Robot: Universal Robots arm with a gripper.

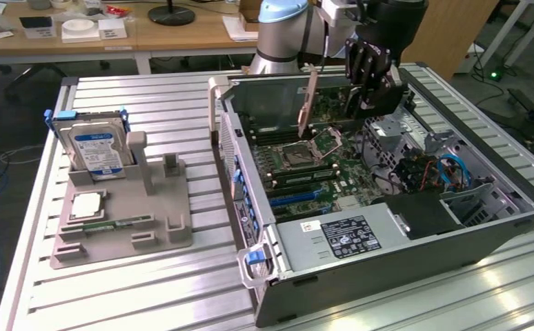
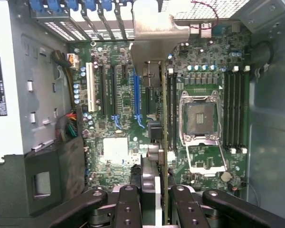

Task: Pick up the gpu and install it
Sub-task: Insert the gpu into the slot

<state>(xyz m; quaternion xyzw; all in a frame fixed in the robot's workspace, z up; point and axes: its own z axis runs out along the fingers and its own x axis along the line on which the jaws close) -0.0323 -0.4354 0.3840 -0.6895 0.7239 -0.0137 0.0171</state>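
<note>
Silver slats form the table (image 1: pixel 138 289) in the exterior view, and an open computer case (image 1: pixel 387 276) lies on it with its motherboard (image 1: pixel 332 165) facing up. At about one o'clock from the middle of the board, the black gripper (image 1: pixel 373 96) reaches down from the arm into the case. It carries the gpu (image 1: pixel 310 96) on edge, bracket end toward the exterior view's left, over the far part of the board. At nine o'clock from the case a grey holder (image 1: pixel 165 227) stands well apart, with a blue-labelled hard drive (image 1: pixel 96 152) upright in it. A grey power supply (image 1: pixel 341 238) fills the case's near corner, at six o'clock from the board.

In the wrist view the gripper (image 2: pixel 156 199) is clamped on the gpu (image 2: pixel 159 33), one finger (image 2: pixel 128 204) on each face. The card runs edge-on between the long blue slot (image 2: pixel 137 99) and the CPU socket (image 2: pixel 199 116). Whether its edge touches the board, I cannot tell.
</note>
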